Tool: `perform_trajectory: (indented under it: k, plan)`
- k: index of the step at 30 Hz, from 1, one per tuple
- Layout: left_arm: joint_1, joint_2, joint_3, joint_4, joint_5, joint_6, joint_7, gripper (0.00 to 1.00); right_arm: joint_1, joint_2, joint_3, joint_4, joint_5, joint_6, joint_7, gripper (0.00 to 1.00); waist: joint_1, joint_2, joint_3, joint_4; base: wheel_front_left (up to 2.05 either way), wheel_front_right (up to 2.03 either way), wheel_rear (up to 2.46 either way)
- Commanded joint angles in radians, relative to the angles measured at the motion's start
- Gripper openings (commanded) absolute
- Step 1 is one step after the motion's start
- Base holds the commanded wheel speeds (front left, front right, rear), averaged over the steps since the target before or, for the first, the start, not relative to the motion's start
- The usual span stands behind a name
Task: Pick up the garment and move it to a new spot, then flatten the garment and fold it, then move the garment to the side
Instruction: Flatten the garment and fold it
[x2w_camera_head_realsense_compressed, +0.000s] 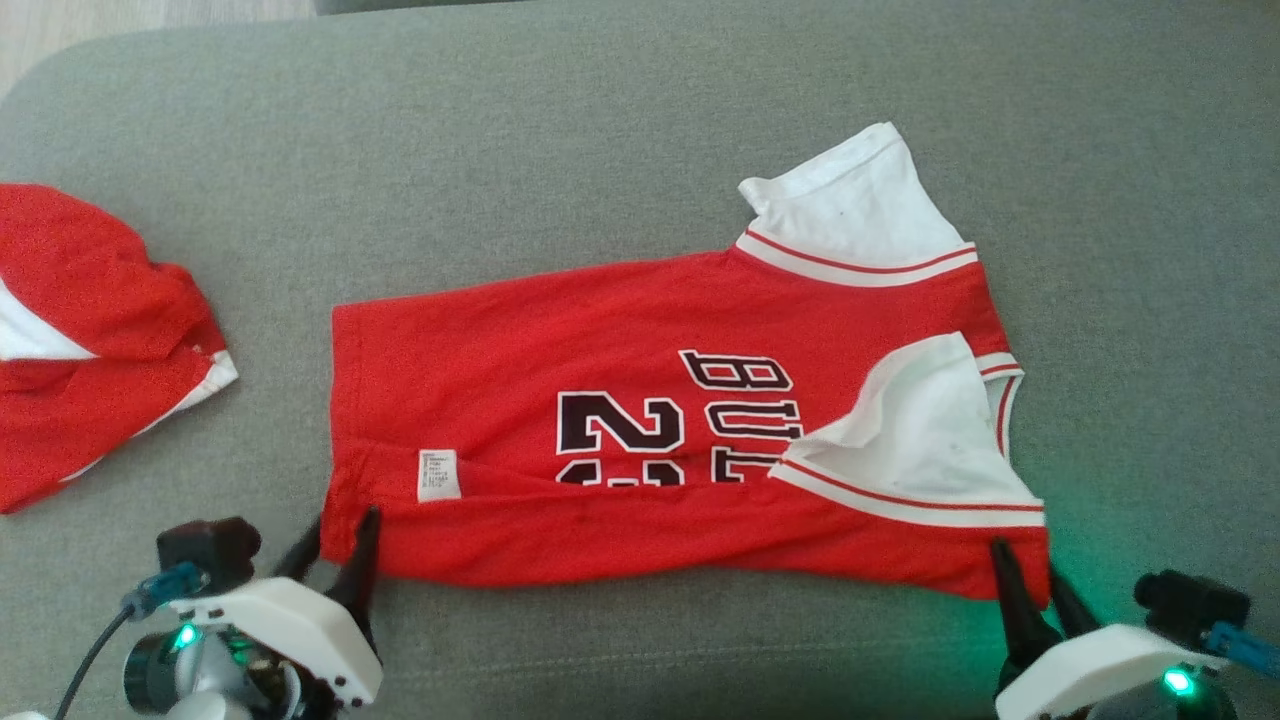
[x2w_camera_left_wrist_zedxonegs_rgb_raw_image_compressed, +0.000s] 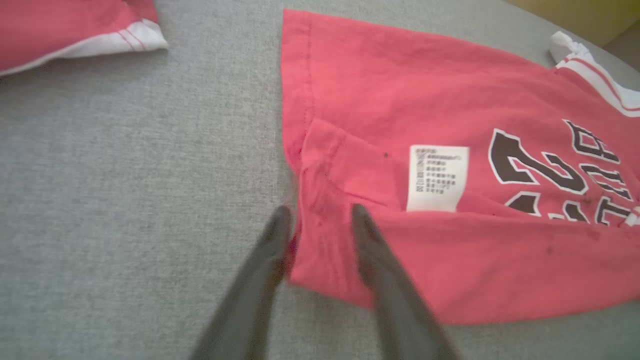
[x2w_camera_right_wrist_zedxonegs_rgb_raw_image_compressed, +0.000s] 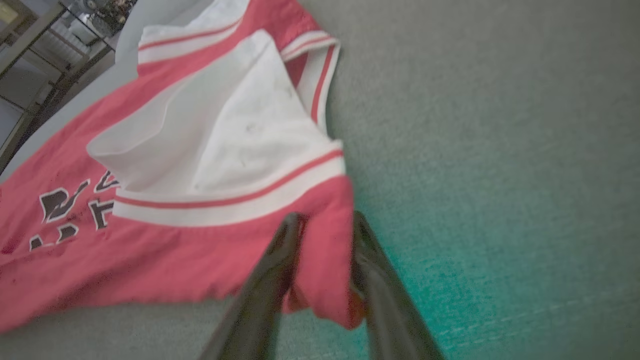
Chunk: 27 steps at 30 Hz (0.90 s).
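The garment (x2w_camera_head_realsense_compressed: 600, 330) is a red jersey with white sleeves and black lettering. It lies spread on the grey padded surface (x2w_camera_head_realsense_compressed: 600, 130), its near long edge folded over with a white care label (x2w_camera_left_wrist_zedxonegs_rgb_raw_image_compressed: 435, 177) showing. My left gripper (x2w_camera_head_realsense_compressed: 345, 520) is at the near-left corner, and in the left wrist view the left gripper (x2w_camera_left_wrist_zedxonegs_rgb_raw_image_compressed: 320, 212) is opening around that corner of the garment (x2w_camera_left_wrist_zedxonegs_rgb_raw_image_compressed: 400, 90). My right gripper (x2w_camera_head_realsense_compressed: 1022, 560) is letting go of the near-right corner by the sleeve. In the right wrist view the right gripper (x2w_camera_right_wrist_zedxonegs_rgb_raw_image_compressed: 325, 217) is opening around a bunch of the garment (x2w_camera_right_wrist_zedxonegs_rgb_raw_image_compressed: 175, 250).
A second red and white garment (x2w_camera_head_realsense_compressed: 90, 330) lies crumpled at the surface's left edge, also seen in the left wrist view as the second garment (x2w_camera_left_wrist_zedxonegs_rgb_raw_image_compressed: 65, 30). Bare grey surface stretches behind and to the right of the jersey. Metal shelving (x2w_camera_right_wrist_zedxonegs_rgb_raw_image_compressed: 30, 50) stands beyond the far edge.
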Motion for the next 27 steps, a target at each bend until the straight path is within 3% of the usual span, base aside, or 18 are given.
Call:
perform_trajectory:
  k: [1,13,27]
  plan:
    - [-0.022,0.028,0.045,-0.033,-0.002,0.013,0.001,1.0,-0.03,-0.012,0.022,-0.041,-0.004,-0.001,-0.035,1.0,0.0,0.0,-0.006,-0.003,0.0,0.0,0.0]
    - [-0.043,0.011,0.077,-0.138,0.12,0.12,-0.224,1.0,-0.121,-0.012,-0.015,-0.298,-0.249,-0.001,-0.164,1.0,0.0,0.0,-0.076,0.016,0.0,0.0,0.0]
    - [-0.067,0.011,0.06,-0.164,0.143,0.131,-0.242,1.0,-0.11,-0.012,-0.011,-0.401,-0.284,-0.001,-0.087,1.0,0.0,0.0,-0.104,0.041,0.0,0.0,0.0]
